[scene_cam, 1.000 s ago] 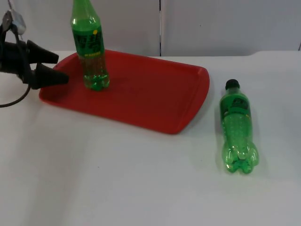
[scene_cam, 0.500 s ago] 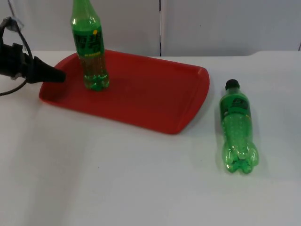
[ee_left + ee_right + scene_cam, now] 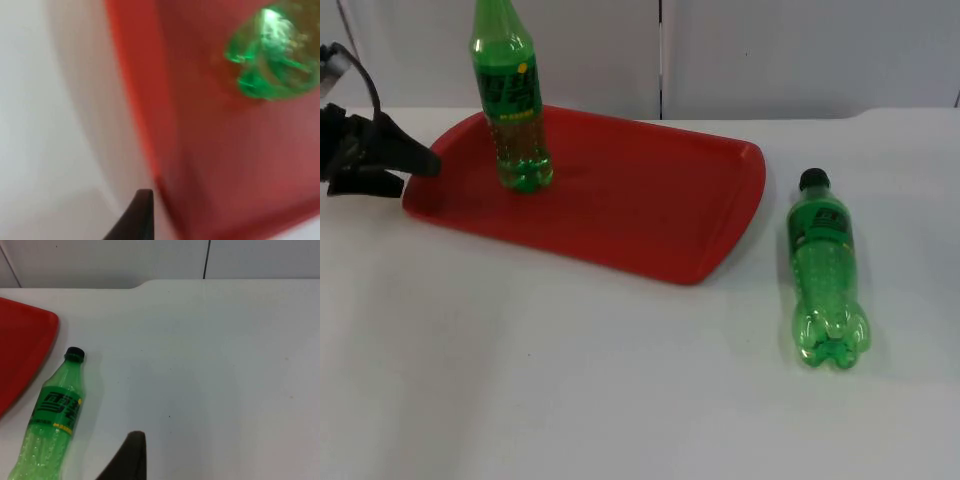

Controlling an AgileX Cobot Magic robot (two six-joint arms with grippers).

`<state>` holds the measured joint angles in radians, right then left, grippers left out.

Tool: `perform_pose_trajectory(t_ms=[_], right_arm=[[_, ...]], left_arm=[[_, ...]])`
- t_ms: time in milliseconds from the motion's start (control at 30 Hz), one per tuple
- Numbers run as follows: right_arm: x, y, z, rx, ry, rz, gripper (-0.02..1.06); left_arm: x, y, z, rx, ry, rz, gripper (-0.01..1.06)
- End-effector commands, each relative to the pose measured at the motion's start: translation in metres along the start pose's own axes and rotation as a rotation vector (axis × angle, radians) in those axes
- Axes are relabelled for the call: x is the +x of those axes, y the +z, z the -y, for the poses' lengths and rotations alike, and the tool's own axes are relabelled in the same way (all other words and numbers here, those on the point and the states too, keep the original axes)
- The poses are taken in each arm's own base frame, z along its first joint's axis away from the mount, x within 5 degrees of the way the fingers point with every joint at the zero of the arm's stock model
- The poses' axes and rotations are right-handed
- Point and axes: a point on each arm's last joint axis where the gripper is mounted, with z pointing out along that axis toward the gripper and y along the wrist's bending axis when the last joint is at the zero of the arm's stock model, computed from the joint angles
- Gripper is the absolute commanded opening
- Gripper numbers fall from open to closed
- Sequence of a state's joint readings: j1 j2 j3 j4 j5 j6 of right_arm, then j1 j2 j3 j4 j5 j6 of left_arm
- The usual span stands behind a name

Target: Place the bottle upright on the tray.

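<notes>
We work at a white table top (image 3: 620, 400) that ends at a grey partition wall (image 3: 800, 50). On it lies a flat red plastic tray (image 3: 620, 205) with a raised rim, and 1 green plastic bottle with a dark label (image 3: 512, 100) stands upright near the tray's far left corner, its base showing as a green blur in the left wrist view (image 3: 272, 55).

Our left claw (image 3: 405, 170) sits just beside the tray's left edge, outside the rim and apart from the standing bottle, which is off to its right. We judge it empty; the fingers look slightly parted, with 1 tip pointing at the rim and another lower, but we cannot tell the gap for sure. It rests clear of the bottle, so nothing presses on the bottle and it stands on its own.

A second green plastic bottle with a black cap (image 3: 827, 270) lies on its side on the bare table, well apart from the left claw and just beside the tray's right edge. Its cap points toward the wall and its lobed base toward us. In the right wrist view this lying bottle (image 3: 52, 415) is near the right arm's black fingertip (image 3: 131, 455), between it and the tray's corner (image 3: 25, 355). The right arm waits off to the side; we cannot tell how its fingers stand.

We judge the lying bottle stays where it is.
</notes>
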<state>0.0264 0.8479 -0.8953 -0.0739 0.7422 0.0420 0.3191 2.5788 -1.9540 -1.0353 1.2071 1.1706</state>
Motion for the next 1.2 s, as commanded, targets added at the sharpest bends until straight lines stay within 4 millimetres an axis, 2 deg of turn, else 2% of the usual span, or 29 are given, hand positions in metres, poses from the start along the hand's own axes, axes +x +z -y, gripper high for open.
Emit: perform_pose_trajectory(t_ms=[0, 67, 133, 200, 267, 300, 433, 467, 567, 600, 733, 767, 933, 967, 1133, 1167], right_arm=[[-0.001, -0.001, 0.001, 0.010, -0.014, 0.010, 1.05], [-0.001, -0.001, 0.001, 0.010, -0.014, 0.010, 1.05], [-0.001, -0.001, 0.001, 0.010, -0.014, 0.010, 1.05], [-0.001, -0.001, 0.001, 0.010, -0.014, 0.010, 1.05], [-0.001, -0.001, 0.001, 0.010, -0.014, 0.010, 1.05], [-0.001, -0.001, 0.001, 0.010, -0.014, 0.010, 1.05], [-0.001, -0.001, 0.002, 0.023, -0.027, 0.010, 1.05], [-0.001, -0.001, 0.002, 0.023, -0.027, 0.010, 1.05], [-0.001, -0.001, 0.002, 0.023, -0.027, 0.010, 1.05], [-0.001, -0.001, 0.002, 0.023, -0.027, 0.010, 1.05], [-0.001, -0.001, 0.002, 0.023, -0.027, 0.010, 1.05], [-0.001, -0.001, 0.002, 0.023, -0.027, 0.010, 1.05], [-0.001, -0.001, 0.002, 0.023, -0.027, 0.010, 1.05], [-0.001, -0.001, 0.002, 0.023, -0.027, 0.010, 1.05], [0.000, -0.001, 0.002, 0.023, -0.027, 0.004, 1.05], [0.000, -0.001, 0.002, 0.023, -0.027, 0.004, 1.05]], left_arm=[[0.000, -0.009, 0.016, 0.017, -0.006, -0.008, 1.05], [0.006, -0.015, 0.031, 0.029, -0.018, -0.015, 1.05], [0.008, -0.019, 0.036, -0.012, -0.021, -0.004, 1.05], [0.010, -0.030, 0.050, -0.087, -0.020, 0.018, 1.05], [0.009, -0.045, 0.068, -0.158, -0.005, 0.040, 1.05], [0.009, -0.045, 0.068, -0.158, -0.005, 0.040, 1.05], [0.008, -0.066, 0.100, -0.192, 0.015, 0.062, 1.05], [0.008, -0.066, 0.100, -0.192, 0.015, 0.062, 1.05], [0.005, -0.083, 0.121, -0.238, 0.016, 0.091, 1.05], [0.005, -0.083, 0.121, -0.238, 0.016, 0.091, 1.05], [-0.004, -0.114, 0.162, -0.314, 0.062, 0.151, 1.05], [-0.004, -0.114, 0.162, -0.314, 0.062, 0.151, 1.05], [-0.015, -0.154, 0.210, -0.442, 0.049, 0.304, 1.05], [-0.015, -0.154, 0.210, -0.442, 0.049, 0.304, 1.05], [-0.021, -0.195, 0.265, -0.515, 0.063, 0.453, 1.05], [-0.021, -0.195, 0.265, -0.515, 0.063, 0.453, 1.05]])
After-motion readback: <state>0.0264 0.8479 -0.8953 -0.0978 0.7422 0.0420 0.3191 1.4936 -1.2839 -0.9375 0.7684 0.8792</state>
